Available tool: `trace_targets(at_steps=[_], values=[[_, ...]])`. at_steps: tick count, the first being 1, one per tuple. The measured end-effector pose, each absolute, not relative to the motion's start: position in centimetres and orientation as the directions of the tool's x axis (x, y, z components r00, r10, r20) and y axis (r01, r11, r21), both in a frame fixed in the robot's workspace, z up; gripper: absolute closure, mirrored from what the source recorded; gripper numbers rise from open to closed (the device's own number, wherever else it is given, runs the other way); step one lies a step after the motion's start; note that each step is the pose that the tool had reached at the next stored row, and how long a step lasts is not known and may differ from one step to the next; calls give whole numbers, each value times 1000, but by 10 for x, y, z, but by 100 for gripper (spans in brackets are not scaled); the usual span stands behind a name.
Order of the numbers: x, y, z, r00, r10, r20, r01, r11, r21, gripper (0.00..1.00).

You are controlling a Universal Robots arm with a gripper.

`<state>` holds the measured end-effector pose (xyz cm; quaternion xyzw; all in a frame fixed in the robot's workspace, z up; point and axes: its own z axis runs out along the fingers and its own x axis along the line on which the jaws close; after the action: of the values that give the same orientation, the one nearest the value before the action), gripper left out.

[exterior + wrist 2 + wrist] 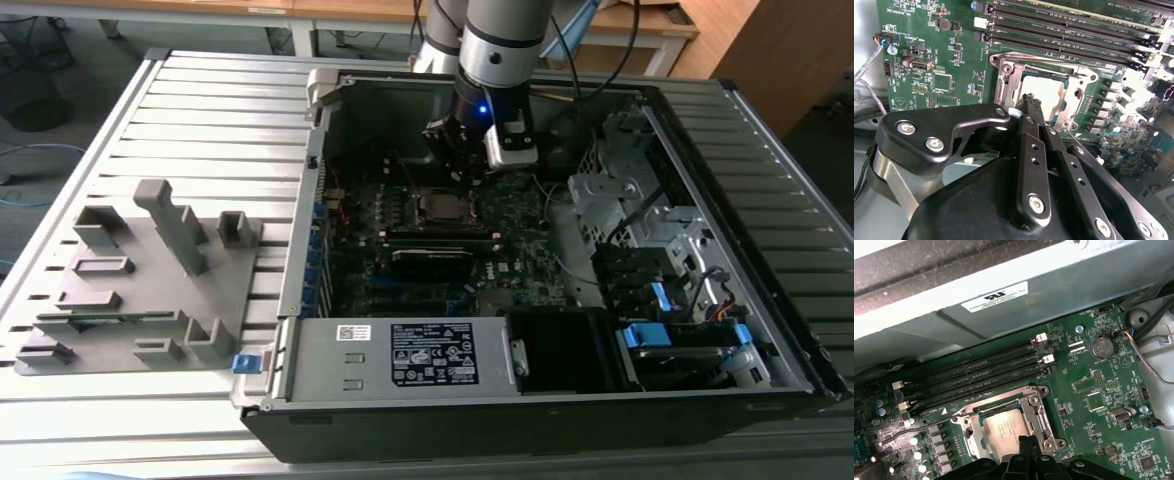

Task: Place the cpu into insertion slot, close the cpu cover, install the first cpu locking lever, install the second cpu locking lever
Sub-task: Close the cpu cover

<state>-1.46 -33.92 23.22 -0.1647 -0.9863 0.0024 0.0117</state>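
Note:
The cpu [1049, 92] [1003, 432] lies in the insertion slot [441, 207], its dull silver top showing. The silvery cpu cover [1004, 85] [1038, 407] lies flat around it, framing the chip through its window. My gripper [1031, 101] [1029, 441] [465, 178] hovers just over one edge of the socket. Its two black fingers [1030, 145] are pressed together with nothing between them. A thin metal lever [919, 426] stands raised off the board at one corner of the socket.
The motherboard [514, 215] sits inside an open computer case [400, 350]. Long black memory slots [979, 370] [1064, 30] run beside the socket. Capacitors [919, 440] and cables [869, 65] crowd the board's edges. A grey fixture block [147, 280] stands at the exterior view's left.

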Motion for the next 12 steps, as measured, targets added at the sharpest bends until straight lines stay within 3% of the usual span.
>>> trace_targets(at_steps=[12], values=[[-15, -339, 232, -975, 221, 22, 221, 975, -8, 90]])
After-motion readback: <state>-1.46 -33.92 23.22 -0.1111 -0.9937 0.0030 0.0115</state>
